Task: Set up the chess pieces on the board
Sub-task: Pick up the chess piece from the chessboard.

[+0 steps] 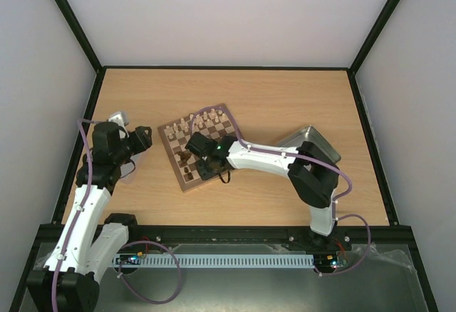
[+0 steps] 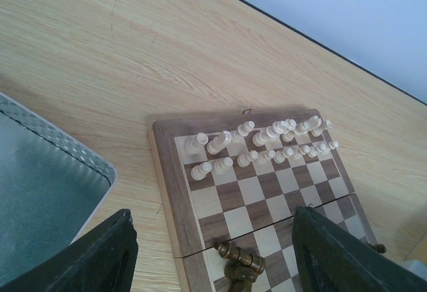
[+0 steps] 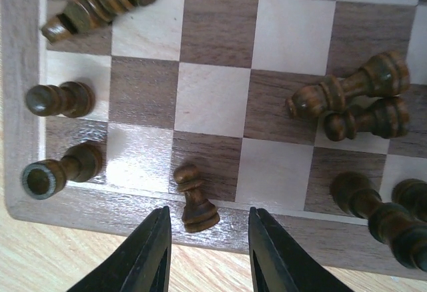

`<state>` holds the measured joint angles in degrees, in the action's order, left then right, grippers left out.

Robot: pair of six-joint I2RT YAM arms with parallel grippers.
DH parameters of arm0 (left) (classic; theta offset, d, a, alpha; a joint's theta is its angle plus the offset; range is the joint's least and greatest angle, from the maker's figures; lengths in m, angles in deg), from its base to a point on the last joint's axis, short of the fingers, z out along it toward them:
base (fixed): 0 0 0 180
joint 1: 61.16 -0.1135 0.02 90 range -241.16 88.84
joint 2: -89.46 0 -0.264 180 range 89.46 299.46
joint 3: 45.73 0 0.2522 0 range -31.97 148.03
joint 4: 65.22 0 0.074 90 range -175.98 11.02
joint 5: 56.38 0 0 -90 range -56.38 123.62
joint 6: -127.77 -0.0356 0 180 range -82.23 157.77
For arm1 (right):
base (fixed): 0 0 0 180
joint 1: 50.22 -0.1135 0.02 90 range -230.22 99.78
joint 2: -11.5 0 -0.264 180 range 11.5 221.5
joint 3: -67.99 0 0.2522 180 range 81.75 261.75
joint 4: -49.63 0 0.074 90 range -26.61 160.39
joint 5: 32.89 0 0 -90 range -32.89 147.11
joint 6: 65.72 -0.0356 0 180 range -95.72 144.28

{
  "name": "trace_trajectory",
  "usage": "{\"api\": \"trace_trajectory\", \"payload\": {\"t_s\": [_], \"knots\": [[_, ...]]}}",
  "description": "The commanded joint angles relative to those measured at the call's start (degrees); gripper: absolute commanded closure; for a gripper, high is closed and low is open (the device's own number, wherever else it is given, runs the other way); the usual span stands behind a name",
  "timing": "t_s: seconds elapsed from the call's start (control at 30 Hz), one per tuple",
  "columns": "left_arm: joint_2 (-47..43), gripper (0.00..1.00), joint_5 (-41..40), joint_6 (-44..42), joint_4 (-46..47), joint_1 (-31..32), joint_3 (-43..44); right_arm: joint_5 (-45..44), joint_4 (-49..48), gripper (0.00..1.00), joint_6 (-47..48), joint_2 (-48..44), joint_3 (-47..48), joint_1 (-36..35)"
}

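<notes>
Your right arm is hiding overhead the dark pawn that the wrist view is showing between the released right jaws; the left jaws are standing released too.

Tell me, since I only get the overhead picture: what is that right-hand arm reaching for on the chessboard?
Observer: Its wrist camera shows the right gripper open, one finger on each side of a dark pawn at the edge of the board, with a gap on both sides.
Operator: Are the other dark ones set up yet?
Observer: No. Several dark pieces lie tipped over on the squares nearby.
Operator: And the other arm?
Observer: The left gripper is open with nothing between its fingers.
</notes>
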<state>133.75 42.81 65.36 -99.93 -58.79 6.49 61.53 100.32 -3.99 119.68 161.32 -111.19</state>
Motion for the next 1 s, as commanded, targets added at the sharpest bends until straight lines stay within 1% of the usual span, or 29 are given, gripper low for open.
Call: {"api": "trace_trajectory", "payload": {"t_s": [0.0, 0.27, 0.4, 0.57, 0.7, 0.77, 0.83, 0.97], "knots": [[-0.10, 0.35, 0.74, -0.44, 0.13, -0.52, -0.89, 0.10, 0.51, 0.69, 1.35, 2.58, 1.32, 0.02], [-0.09, 0.34, 0.87, -0.44, 0.18, -0.53, -0.84, 0.21, 0.01, 0.71, 1.72, 4.46, 1.39, 0.07], [-0.17, 0.35, 0.91, -0.48, 0.20, -0.53, -0.87, 0.12, -0.25, 0.76, 1.77, 5.09, 1.14, 0.05], [-0.22, 0.34, 0.89, -0.52, 0.09, -0.53, -0.89, -0.14, -1.13, 0.86, 2.09, 5.14, 0.59, 0.06], [-0.18, 0.34, 1.08, -0.59, 0.00, -0.53, -0.90, -1.22, -3.47, 0.89, 2.08, 4.00, -0.48, 0.07], [-0.05, 0.34, 2.88, -1.17, 0.47, -0.53, -1.03, -2.17, -6.39, 0.89, 2.12, 2.22, -1.79, 0.02], [0.11, 0.33, 6.63, -2.37, 1.54, -0.53, -1.31, -2.83, -11.01, 0.90, 2.25, 0.16, -4.04, 0.07], [0.85, 0.29, 16.72, -3.56, 3.93, -0.53, -1.92, -4.40, -22.55, 0.90, 1.88, -5.17, -9.17, 0.07]]}}
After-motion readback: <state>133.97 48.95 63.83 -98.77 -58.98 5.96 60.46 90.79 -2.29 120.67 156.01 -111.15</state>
